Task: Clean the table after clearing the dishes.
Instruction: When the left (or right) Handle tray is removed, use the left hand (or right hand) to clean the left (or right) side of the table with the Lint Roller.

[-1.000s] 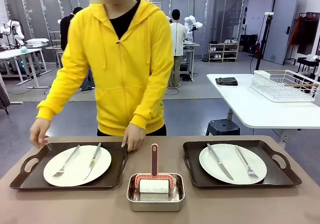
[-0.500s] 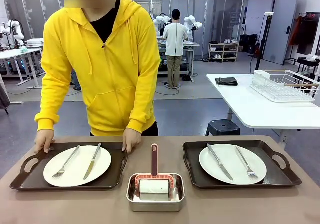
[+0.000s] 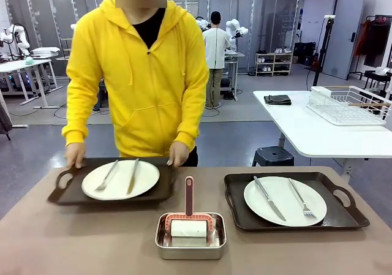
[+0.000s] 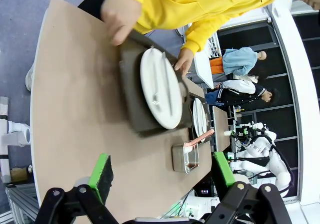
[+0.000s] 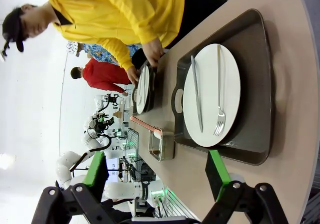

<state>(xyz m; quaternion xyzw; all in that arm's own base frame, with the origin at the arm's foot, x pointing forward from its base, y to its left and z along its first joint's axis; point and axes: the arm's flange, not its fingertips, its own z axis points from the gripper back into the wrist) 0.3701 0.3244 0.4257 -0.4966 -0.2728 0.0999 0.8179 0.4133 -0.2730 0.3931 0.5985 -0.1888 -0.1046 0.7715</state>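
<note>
At the left middle of the front view the person's hands [image 3: 178, 154] grip a dark tray [image 3: 61, 195] by its far edge, keeping it level so the plate [image 3: 120, 180], knife [image 3: 133, 176] and fork [image 3: 107, 176] stay put; it looks raised off the table [image 3: 92, 238], presumably for carrying away; the other tray [image 3: 236, 209] with a second plate [image 3: 285, 201] lies flat at the right, not yet cleared. The steel pan [image 3: 160, 241] at lower middle keeps the roller [image 3: 188, 228] handy for cleaning; the left gripper [image 4: 161, 173] and the right gripper [image 5: 156, 173] hang empty with fingers apart, well back from the dishes, likely waiting for a bare top.
</note>
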